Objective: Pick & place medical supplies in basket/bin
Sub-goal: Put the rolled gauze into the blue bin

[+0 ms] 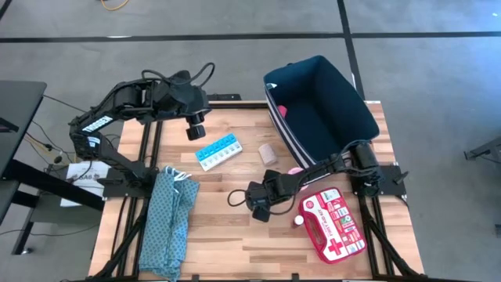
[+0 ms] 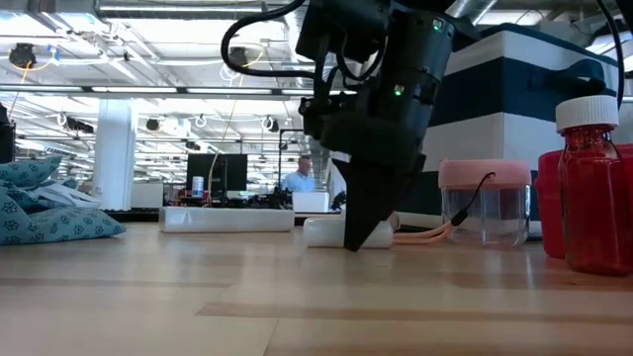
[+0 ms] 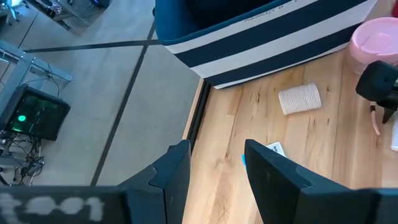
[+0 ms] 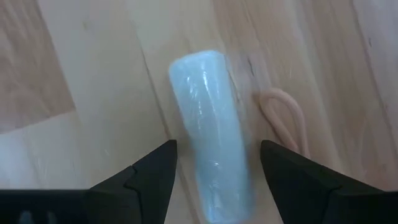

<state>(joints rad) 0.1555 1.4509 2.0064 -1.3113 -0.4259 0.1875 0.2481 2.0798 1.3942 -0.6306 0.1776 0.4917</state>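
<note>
Now: right end effector [image 4: 214, 171] low over worktop [image 1: 235, 227], fingers spread astride white stick [image 4: 211, 134], lined up to grab. Left end effector [image 3: 214, 171] waits, open, empty, bin [image 1: 329, 106] beyond it.

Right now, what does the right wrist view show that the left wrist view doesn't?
Only the right wrist view shows a white plastic-wrapped roll lying on the wood, framed by the open right gripper with a finger on either side, and a beige looped cord beside it.

Only the left wrist view shows the navy bin's striped base, the beige bandage roll, a pink-lidded container, the grey floor, and the left gripper, open and holding nothing.

Both show the wooden table.
</note>
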